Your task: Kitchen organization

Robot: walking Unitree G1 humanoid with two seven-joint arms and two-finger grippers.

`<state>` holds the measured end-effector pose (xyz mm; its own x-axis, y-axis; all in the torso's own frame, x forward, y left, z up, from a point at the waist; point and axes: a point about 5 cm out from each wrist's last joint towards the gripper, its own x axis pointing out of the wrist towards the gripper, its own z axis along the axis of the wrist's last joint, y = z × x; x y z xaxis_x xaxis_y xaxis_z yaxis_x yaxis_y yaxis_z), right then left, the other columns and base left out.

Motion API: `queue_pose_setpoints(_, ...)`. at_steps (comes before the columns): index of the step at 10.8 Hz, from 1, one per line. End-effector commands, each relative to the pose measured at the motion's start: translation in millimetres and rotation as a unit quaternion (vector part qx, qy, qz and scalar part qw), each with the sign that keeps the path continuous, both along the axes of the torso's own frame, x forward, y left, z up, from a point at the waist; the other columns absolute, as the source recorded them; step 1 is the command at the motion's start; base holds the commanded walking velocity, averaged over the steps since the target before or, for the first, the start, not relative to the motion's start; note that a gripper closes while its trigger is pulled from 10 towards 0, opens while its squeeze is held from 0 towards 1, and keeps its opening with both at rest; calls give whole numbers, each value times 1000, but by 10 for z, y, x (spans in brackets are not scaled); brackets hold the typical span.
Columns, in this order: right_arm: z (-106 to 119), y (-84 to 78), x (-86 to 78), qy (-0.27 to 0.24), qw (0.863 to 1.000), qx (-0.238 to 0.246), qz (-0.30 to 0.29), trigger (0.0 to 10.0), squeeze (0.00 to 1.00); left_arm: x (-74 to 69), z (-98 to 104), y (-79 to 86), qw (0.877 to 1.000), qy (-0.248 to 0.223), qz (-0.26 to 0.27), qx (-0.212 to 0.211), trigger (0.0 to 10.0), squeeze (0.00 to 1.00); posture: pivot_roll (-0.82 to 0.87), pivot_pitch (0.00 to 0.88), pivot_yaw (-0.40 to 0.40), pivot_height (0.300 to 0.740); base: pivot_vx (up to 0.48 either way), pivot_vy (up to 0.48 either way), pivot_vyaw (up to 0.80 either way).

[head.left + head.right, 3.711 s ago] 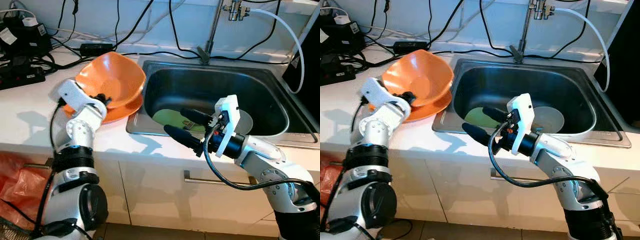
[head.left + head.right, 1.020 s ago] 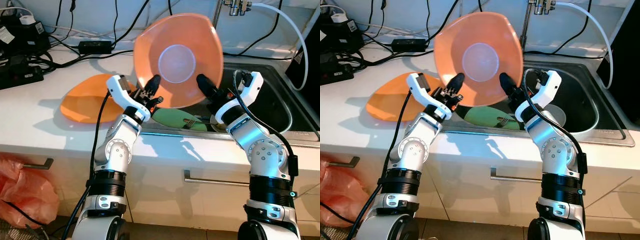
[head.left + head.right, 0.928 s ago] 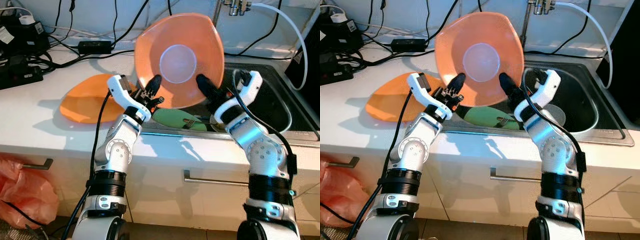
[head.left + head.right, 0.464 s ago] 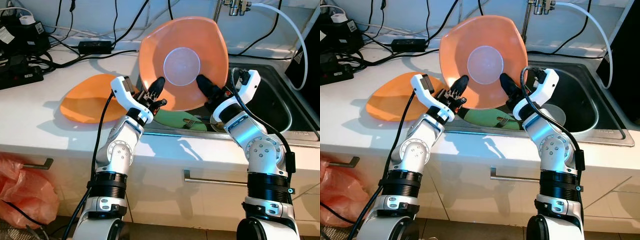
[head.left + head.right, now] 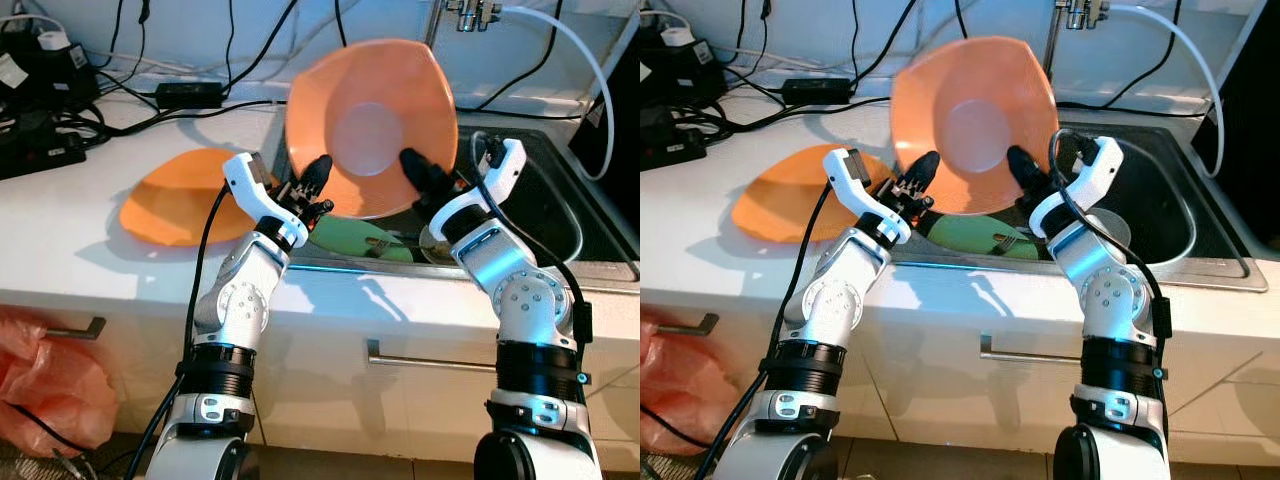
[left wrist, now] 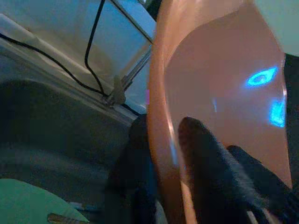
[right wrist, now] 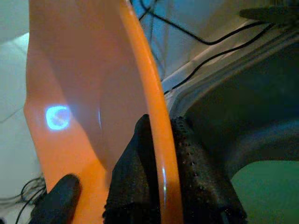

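A large orange bowl (image 5: 370,125) stands on edge in the air above the sink's left end, its inside facing me. My left gripper (image 5: 318,175) is shut on its lower left rim and my right gripper (image 5: 420,172) is shut on its lower right rim. In the left wrist view the orange rim (image 6: 161,116) runs between the black fingers (image 6: 205,168). The right wrist view shows the bowl's rim (image 7: 145,93) pinched by the right fingers (image 7: 196,177). An orange plate (image 5: 185,208) lies flat on the white counter to the left.
The steel sink (image 5: 545,160) holds a green plate (image 5: 350,240) with a fork (image 5: 1002,243) on it and a pale bowl (image 5: 1115,230). A faucet (image 5: 465,15) with a white hose stands behind. Black power strips and cables (image 5: 40,110) crowd the back left counter.
The bowl was lifted off the orange plate and taken by both grippers. Over the last second it has shifted slightly right and down, toward the sink.
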<state>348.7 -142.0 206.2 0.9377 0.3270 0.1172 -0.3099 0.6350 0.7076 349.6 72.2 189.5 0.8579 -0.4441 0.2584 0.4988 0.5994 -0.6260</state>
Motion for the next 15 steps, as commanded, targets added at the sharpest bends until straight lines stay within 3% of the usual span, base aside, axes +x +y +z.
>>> queue_pose_setpoints(1, 13, -101, 42, 8, 999, -10, -37, 0, 0, -49, 88, -208, 999, -19, -24, -11, 10000, 1000, -13, 0, -11, 740, 0, 0, 0)
queue_pose_setpoints(3, 10, -207, 108, 19, 996, -12, -82, 0, 0, -48, 102, -202, 1000, -24, -20, 3, 10000, 1000, -14, 0, -16, 740, 0, 0, 0)
queue_pose_setpoints(7, -101, -448, 227, 56, 986, -37, -150, 0, 0, -147, -11, -276, 992, -31, -56, 105, 10000, 1000, -7, 0, -18, 740, 0, 0, 0)
queue_pose_setpoints(9, -194, -511, 299, 69, 982, -61, -163, 0, 0, -251, -210, -314, 979, -23, -99, 174, 10000, 1000, -5, 0, -12, 740, 0, 0, 0)
queue_pose_setpoints(12, -305, -604, 395, 86, 977, -90, -176, 0, 0, -305, -317, -322, 958, -21, -117, 262, 10000, 1000, 4, 0, -10, 740, 0, 0, 0)
queue_pose_setpoints(13, -361, -642, 429, 96, 973, -112, -175, 0, 0, -318, -374, -307, 946, -17, -124, 300, 10000, 1000, 22, 0, -13, 740, 0, 0, 0)
queue_pose_setpoints(15, -475, -685, 441, 117, 967, -145, -176, 0, 0, -329, -439, -264, 935, -7, -124, 331, 10000, 1000, 34, 0, -11, 740, 0, 0, 0)
